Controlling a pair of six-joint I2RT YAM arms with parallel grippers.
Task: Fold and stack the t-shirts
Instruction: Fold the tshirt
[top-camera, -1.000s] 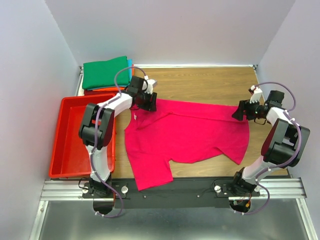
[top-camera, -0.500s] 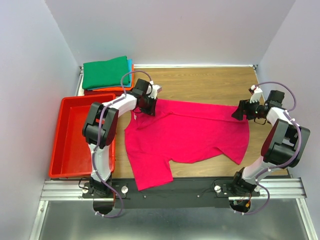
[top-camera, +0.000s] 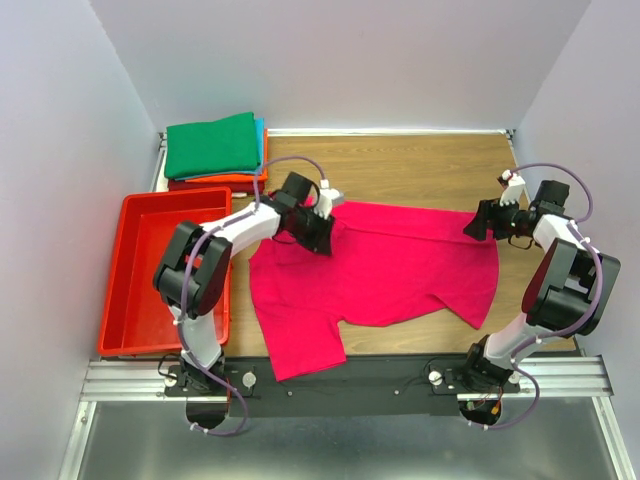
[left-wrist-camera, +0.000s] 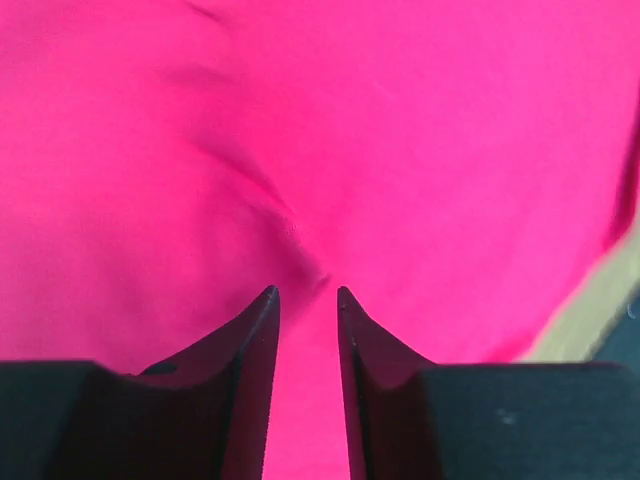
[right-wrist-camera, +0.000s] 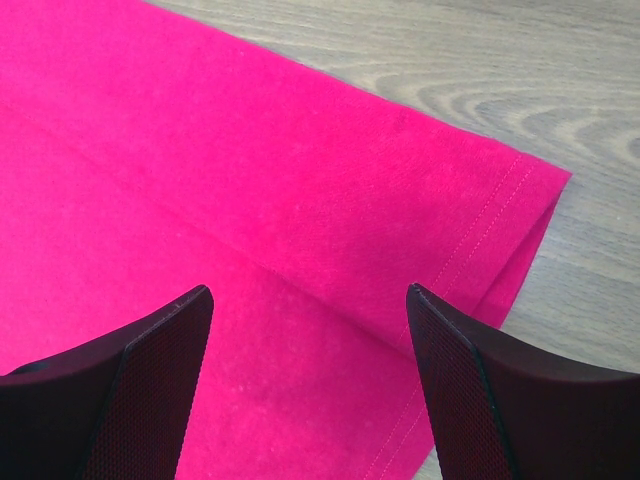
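Note:
A magenta-pink t-shirt (top-camera: 390, 270) lies with its back side folded over in the middle of the wooden table. My left gripper (top-camera: 325, 228) is low over its upper left part, near the collar. In the left wrist view its jaws (left-wrist-camera: 305, 292) stand narrowly open, with pink cloth (left-wrist-camera: 400, 150) under them and a small crease running up to the tips. My right gripper (top-camera: 478, 225) hovers wide open over the shirt's back right corner. The right wrist view shows that gripper (right-wrist-camera: 308, 290) above the stitched hem (right-wrist-camera: 480, 240). A stack of folded t-shirts (top-camera: 212, 145), green on top, sits at the back left.
A red plastic tray (top-camera: 115, 270) stands along the left edge, beside the left arm. Bare wood (top-camera: 420, 160) shows behind the shirt. Grey walls close in the table on three sides, and a metal rail (top-camera: 350, 380) runs along the near edge.
My left gripper has slid to the right, from the shirt's collar edge further onto the cloth, and its jaws are narrower than a second ago. The right arm has not moved.

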